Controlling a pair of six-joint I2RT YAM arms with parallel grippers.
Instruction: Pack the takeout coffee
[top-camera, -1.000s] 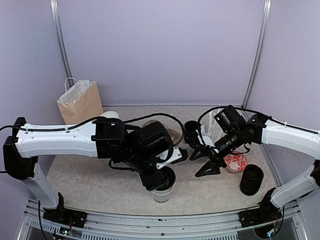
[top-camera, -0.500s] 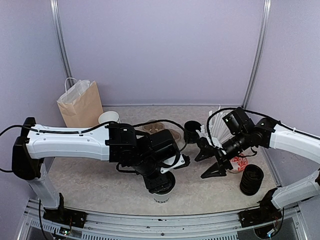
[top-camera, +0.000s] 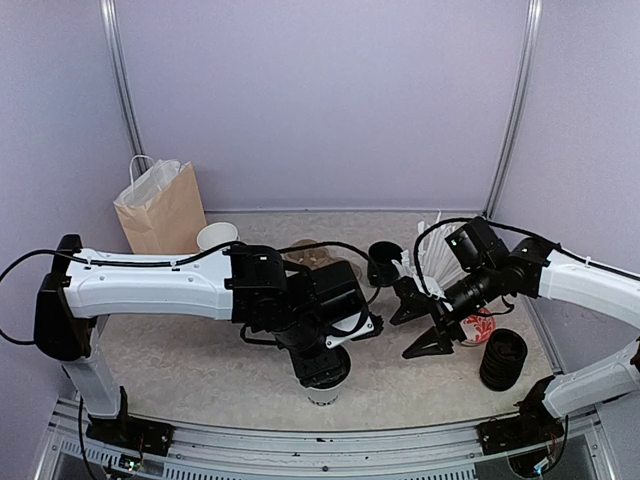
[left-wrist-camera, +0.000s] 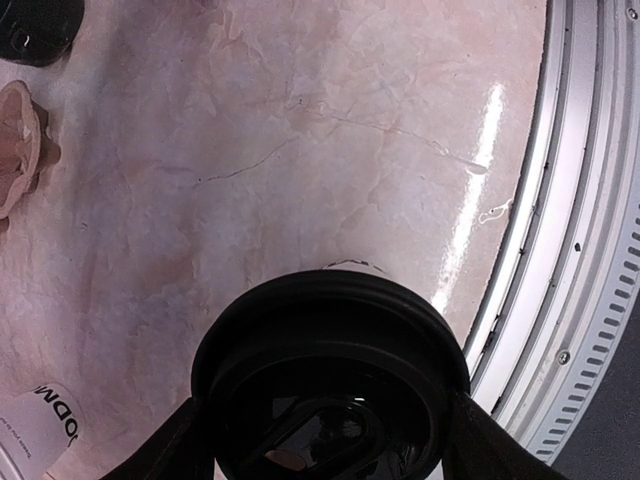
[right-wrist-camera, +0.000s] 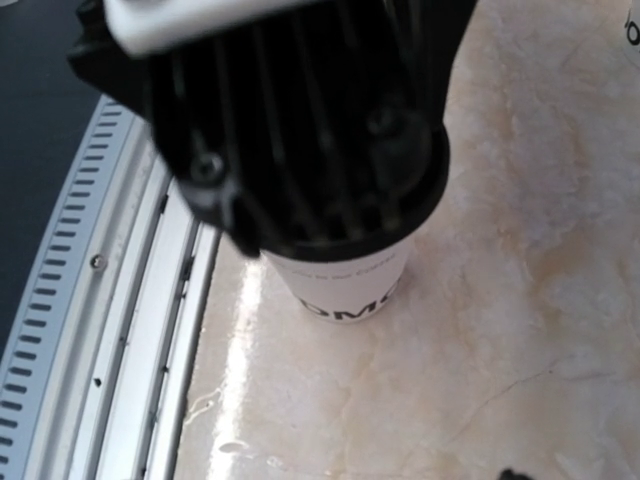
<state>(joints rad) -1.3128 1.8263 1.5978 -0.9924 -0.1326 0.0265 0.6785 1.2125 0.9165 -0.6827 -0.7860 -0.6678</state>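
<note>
The left gripper clasps the black lid on the coffee cup by the near rail (right gripper gapes empty, nearby); best to press squarely downward, holding the cup upright.

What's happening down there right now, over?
Left gripper gripping black lid on white cup, near edge. Right gripper open, empty. Nothing in the way.
</note>
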